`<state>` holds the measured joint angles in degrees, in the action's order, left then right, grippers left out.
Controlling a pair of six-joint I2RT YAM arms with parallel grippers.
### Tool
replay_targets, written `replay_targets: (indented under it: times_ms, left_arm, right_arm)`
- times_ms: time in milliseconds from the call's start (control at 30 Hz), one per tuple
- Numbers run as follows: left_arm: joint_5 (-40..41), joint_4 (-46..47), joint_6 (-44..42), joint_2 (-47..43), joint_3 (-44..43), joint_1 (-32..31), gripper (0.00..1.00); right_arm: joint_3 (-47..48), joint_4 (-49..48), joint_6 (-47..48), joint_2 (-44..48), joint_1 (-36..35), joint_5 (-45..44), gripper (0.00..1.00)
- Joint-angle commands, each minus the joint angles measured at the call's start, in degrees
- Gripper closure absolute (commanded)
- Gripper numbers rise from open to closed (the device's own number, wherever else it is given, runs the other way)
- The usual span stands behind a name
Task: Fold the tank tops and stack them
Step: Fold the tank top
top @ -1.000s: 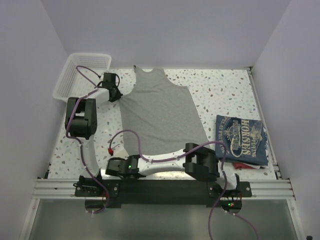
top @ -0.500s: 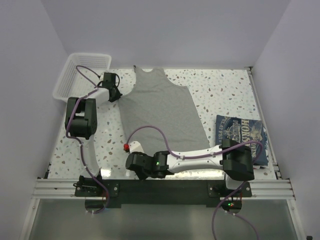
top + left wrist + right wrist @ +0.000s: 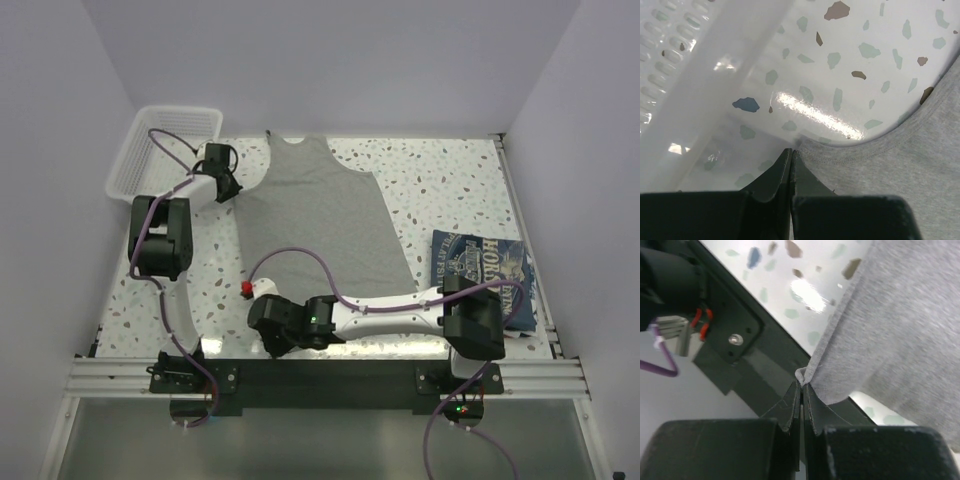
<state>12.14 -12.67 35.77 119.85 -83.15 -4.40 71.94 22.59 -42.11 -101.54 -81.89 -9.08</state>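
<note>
My left pincer (image 3: 791,155) is pressed together on the left side edge of the grey tank top (image 3: 320,225), up by the armhole. The wrist view shows the ribbed edge caught right at my fingertips, with the white mesh basket (image 3: 140,160) just beside them. My right pincer (image 3: 801,387) is also clamped. It pinches the near left corner of the hem, and a small fold of grey cloth stands up between the tips, close to the near edge of the table (image 3: 440,190).

The grey top lies spread out in the middle of the table, neck towards the far edge and hem towards the near edge. It looks mostly flat, and I hold it at two points along its left side. The navy tank top (image 3: 480,275), with its white lettering, sits folded by the right edge towards the near right corner, partly under my right arm.

I judge that I am at the first fold of the grey top, a lengthwise one, and that nothing of it is folded yet. Next I would lay both held points down on the left side and let them go. The edge between them needs to stay taut so the left half can later lay over the right without bunching. My arms must move evenly. If one leads, the edge will skew or the thin hem may slip out.
</note>
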Motion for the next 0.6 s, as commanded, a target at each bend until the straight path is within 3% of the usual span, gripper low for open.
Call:
replay_targets:
  times_ms: [0, 367, 567]
  left_arm:
    - [3.7, 0.3, -0.2, -4.5, -1.7, 1.6, 1.0]
    - [4.8, -0.1, 0.0, -6.6, -2.7, 2.1, 1.0]
    - [4.1, -1.2, 0.9, -5.4, -6.1, 0.4, 1.0]
  right_arm:
    - [5.1, -1.8, 1.1, -1.6, 0.0, 4.0, 1.0]
    - [11.2, -1.4, 2.4, -3.8, 0.1, 6.6, 1.0]
    - [3.2, -5.4, 0.0, 1.9, 4.3, 9.0, 1.0]
